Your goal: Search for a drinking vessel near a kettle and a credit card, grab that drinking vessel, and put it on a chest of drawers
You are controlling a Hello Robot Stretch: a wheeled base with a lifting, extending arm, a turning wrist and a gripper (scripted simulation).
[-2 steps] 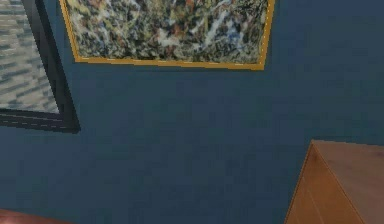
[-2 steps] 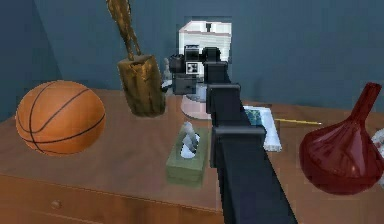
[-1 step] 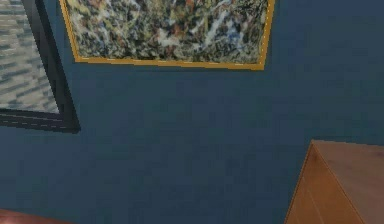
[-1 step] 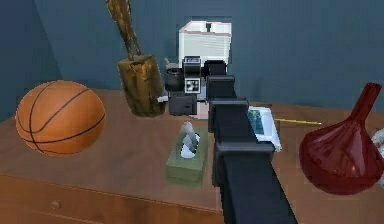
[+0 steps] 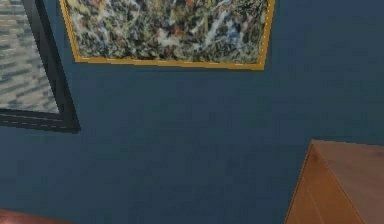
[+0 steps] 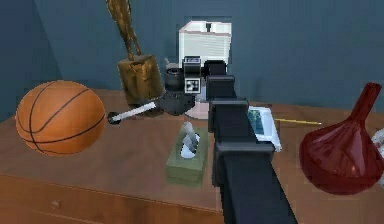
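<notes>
Setting a cup down well here likely means picking bare wood on the chest of drawers (image 6: pixel 60 178), clear of the basketball (image 6: pixel 60 117). The robot's hand (image 6: pixel 138 111), at the arm's (image 6: pixel 245 160) end, shows just beside the basketball; whether it holds the cup, or stands apart or together, cannot be told.

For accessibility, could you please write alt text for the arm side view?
A dark arm extends over a wooden top toward a statue. A basketball sits at left, a tissue box beside the arm, a red vase at right.
</notes>
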